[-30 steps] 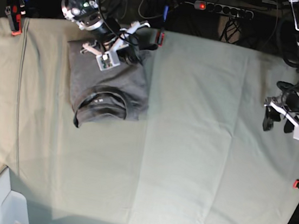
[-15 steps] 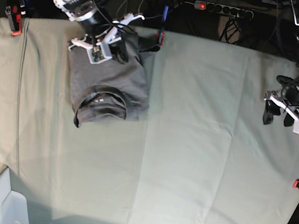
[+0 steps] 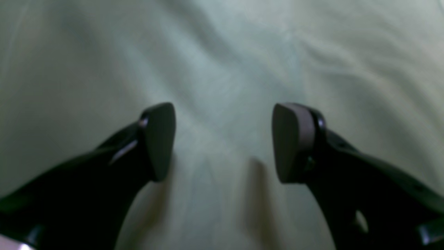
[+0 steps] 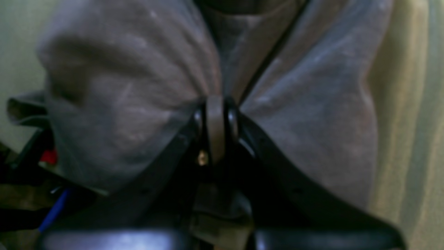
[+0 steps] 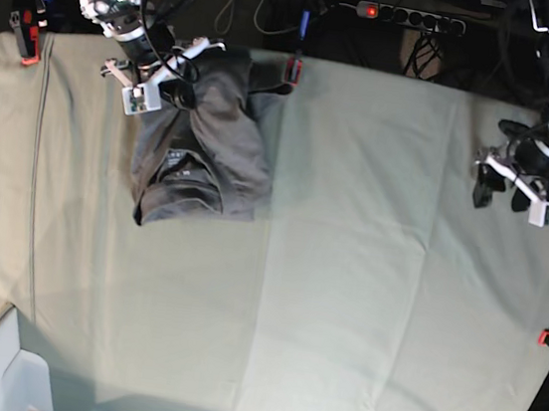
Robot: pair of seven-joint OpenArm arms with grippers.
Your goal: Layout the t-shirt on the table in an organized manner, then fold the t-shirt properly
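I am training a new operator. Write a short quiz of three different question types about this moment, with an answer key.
1. True or false: the left gripper is open, with only the table cloth beneath it.
2. What is the right gripper shut on?
A. the t-shirt
B. a clamp
C. nothing
3. Fill in: in the base view, the t-shirt lies toward the table's far ____ corner.

Key: 1 true; 2 A; 3 left.

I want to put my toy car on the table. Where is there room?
Lots of bare table lies between the t-shirt and the open left gripper, and all along the near side. It is crowded at the far corner, where the right gripper pinches the shirt, and by the red clamp.
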